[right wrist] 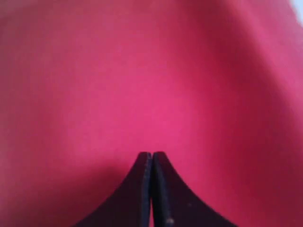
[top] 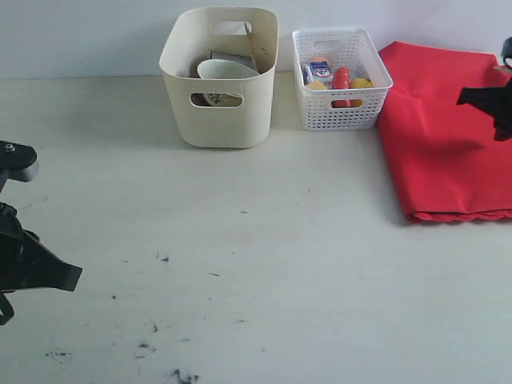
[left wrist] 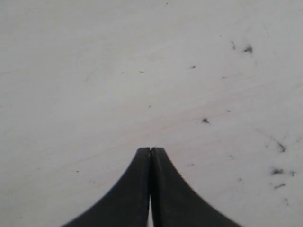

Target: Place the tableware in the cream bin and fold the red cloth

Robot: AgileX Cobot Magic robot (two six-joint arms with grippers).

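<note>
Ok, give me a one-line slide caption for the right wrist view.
Right gripper, jaws shut, over the red cloth that nearly fills the frame.

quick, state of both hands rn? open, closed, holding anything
Left hand: closed, holding nothing, over the bare table.
Right hand: closed, holding nothing, over the red cloth.

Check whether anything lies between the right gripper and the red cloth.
Nothing visible does. The right gripper, jaws shut, hangs over the red cloth, and its wrist view shows only bare fabric beyond the tips. The white basket stands beside the cloth, not on it.
</note>
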